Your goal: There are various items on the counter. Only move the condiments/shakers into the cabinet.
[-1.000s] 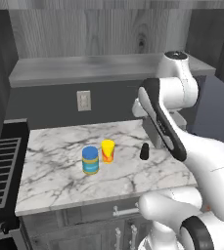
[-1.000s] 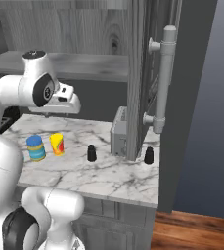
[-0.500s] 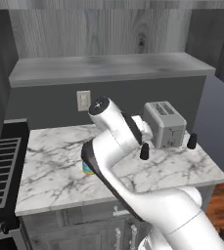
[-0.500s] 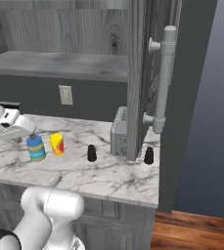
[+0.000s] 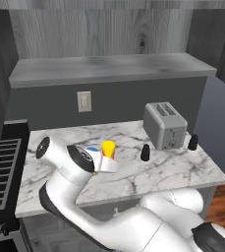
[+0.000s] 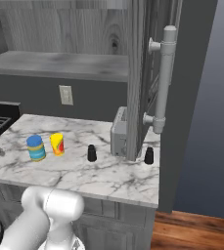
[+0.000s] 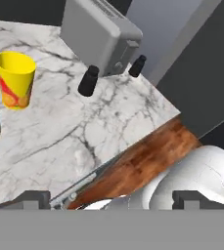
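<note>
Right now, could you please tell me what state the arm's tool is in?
Tool: open, with its two fingertips far apart in the hand view and nothing between them; it holds nothing.

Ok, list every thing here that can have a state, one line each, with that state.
Squat blue-lidded jar: upright on the counter, lid on.
Yellow and orange cup: upright beside the jar.
Near small black shaker: upright, left of the toaster.
Far small black shaker: upright, right of the toaster.
Silver toaster: slots empty.
Gripper: open, holding nothing.
</note>
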You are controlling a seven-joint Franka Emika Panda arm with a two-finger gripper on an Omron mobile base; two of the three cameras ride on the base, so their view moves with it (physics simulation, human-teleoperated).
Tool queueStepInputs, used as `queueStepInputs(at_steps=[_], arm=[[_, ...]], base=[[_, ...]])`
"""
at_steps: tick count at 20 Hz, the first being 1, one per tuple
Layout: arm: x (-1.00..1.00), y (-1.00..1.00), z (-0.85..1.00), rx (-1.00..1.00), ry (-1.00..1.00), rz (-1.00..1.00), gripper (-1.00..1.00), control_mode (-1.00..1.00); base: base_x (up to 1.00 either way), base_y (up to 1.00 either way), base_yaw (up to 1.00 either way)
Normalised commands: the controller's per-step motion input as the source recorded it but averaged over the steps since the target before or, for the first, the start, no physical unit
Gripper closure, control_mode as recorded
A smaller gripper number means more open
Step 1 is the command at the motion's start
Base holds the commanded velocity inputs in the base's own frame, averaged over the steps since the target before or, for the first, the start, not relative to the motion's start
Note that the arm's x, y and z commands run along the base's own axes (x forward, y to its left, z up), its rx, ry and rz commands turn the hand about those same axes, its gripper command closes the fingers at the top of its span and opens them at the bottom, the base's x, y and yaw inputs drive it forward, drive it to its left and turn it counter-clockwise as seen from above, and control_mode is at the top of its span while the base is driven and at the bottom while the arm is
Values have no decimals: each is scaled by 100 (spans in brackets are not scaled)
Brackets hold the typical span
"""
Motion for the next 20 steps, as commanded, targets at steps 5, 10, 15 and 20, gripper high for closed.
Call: queueStepInputs(at_steps=[5,10,15,20], arm=[[23,62,-10,-15,-20,-23,-100,-100],[-1,0,-29,-13,-18,9,-100,-100],[-10,0,-16,-2,-45,16,-100,-100],[-7,0,-5,0,-34,12,-100,-100]], base=[[0,0,0],[0,0,0],[0,0,0],[0,0,0]])
